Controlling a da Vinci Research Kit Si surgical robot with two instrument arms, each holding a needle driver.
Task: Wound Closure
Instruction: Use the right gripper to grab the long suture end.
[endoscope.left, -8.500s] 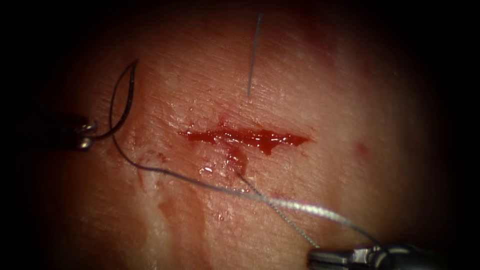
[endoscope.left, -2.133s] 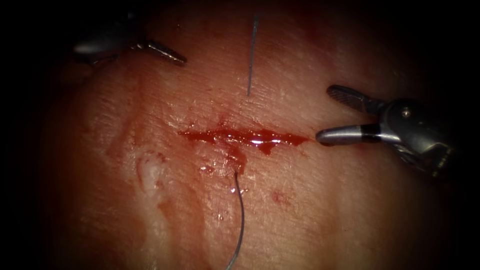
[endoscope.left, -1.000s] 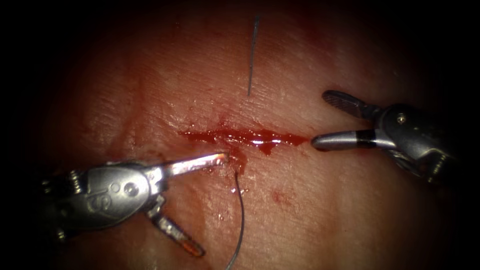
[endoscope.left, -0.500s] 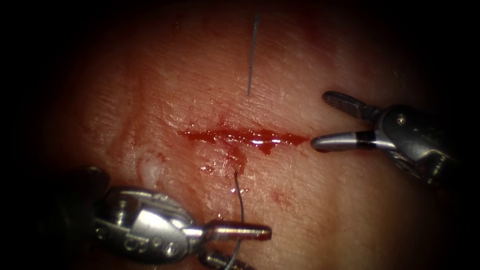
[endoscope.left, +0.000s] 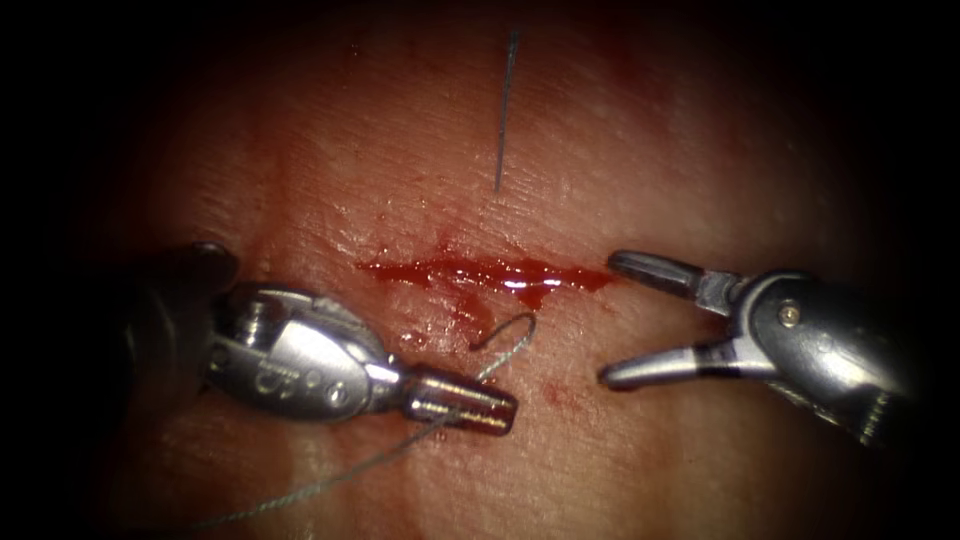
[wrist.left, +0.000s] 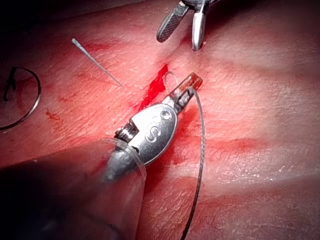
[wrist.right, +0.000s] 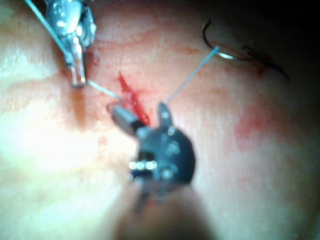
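**Inspector:** Surroundings, endoscope view?

**Assessor:** 1 lit field. The light is strongest over the middle of the tissue (endoscope.left: 640, 160). It fades outward on every side into a black surround (endoscope.left: 40, 80) that takes all 4 corners.

**Inspector:** Anything to record within the black?

**Assessor:** Too dark to tell.

**Inspector:** Reflections?

**Assessor:** The surface is wet. Small bright glints (endoscope.left: 515, 285) sit near the middle of the field.

**Inspector:** The 2 wrist views?

**Assessor:** Strong, close light in both. In the left wrist view the surface is brightly lit, with darkness (wrist.left: 50, 10) beyond its far edge. The right wrist view has a pale glare patch (wrist.right: 45, 150) on the surface, and unlit ground lies beyond it.
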